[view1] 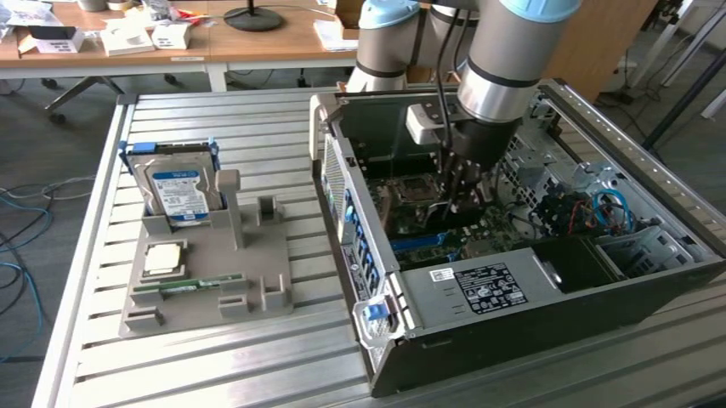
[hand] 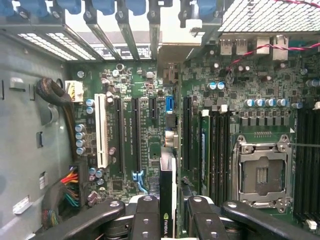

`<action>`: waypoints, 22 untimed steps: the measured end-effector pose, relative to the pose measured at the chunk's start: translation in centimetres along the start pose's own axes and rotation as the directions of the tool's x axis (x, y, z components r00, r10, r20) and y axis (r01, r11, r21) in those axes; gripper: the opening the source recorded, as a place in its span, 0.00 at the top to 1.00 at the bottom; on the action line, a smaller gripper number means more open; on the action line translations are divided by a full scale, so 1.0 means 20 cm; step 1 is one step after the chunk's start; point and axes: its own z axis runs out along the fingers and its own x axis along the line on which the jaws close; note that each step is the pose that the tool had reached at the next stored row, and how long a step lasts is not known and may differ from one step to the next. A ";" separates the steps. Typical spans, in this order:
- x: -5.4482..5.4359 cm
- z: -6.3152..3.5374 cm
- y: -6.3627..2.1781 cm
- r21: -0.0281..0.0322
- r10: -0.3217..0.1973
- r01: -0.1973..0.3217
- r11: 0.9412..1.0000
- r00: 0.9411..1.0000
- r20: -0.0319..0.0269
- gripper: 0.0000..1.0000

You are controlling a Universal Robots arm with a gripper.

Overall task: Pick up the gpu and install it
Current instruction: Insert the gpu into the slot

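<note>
Hand [hand: 172,214] clamped on thin dark gpu card [hand: 167,182] over green motherboard [hand: 150,90].
Keep it square to long black slot [hand: 186,136] beyond hand; press evenly.

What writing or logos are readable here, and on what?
One word can be read.
gpu in the claw: green logo, legible "NVIDIA".
Hard drive label: too small.
Power supply label: blurred.
Motherboard print: too small.
</note>
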 end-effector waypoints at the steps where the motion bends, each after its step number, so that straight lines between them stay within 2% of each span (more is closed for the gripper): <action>1: 0.00 0.000 0.004 0.000 0.000 0.000 1.000 1.000 0.000 0.74; 7: 0.00 0.000 0.035 0.000 0.000 0.000 1.000 1.000 0.000 0.74; 13: 0.00 0.000 0.039 0.000 0.000 0.000 1.000 1.000 0.000 0.74; 22: 0.00 0.000 0.070 0.000 0.000 0.000 1.000 1.000 0.000 0.74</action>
